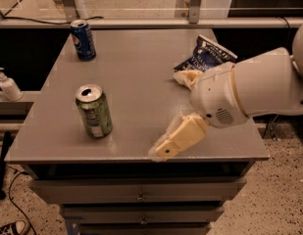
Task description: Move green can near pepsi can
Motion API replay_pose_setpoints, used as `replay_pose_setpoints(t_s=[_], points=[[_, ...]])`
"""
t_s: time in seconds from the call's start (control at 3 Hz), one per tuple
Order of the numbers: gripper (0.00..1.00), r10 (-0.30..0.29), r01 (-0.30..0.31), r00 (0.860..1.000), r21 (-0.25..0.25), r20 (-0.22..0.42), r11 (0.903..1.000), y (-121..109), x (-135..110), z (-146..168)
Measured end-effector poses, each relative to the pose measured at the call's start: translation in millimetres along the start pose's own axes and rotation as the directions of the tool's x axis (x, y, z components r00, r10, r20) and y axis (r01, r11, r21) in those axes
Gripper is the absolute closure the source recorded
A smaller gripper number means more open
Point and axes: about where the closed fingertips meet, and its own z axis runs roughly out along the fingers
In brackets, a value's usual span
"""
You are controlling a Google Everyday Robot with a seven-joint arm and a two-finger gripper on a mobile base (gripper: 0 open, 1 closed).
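Observation:
The green can [93,111] stands upright on the grey table [136,67], near its front left. The pepsi can [83,39] stands upright at the back left corner, well apart from the green can. My gripper [171,115] hangs low over the front middle of the table, to the right of the green can with a gap between them. It is open and empty. One cream finger [179,137] points left toward the front edge, and the other [188,77] shows by the chip bag. The white arm [254,89] comes in from the right.
A blue crinkled chip bag [206,56] lies at the right of the table, partly behind the arm. A hand-sanitiser pump bottle [8,85] stands on a ledge to the left. Drawers sit under the table's front edge. A rail runs along the back.

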Motion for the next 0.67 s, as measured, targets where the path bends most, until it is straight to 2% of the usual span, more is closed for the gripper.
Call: replay_pose_setpoints(t_s=[0.33, 0.67], points=[[0.00, 0.004, 0.003, 0.996, -0.071, 0.089, 0.9974, 26, -12, 40], [0.00, 0.011, 0.009, 0.985, -0.117, 0.172, 0.9931, 49, -31, 78]])
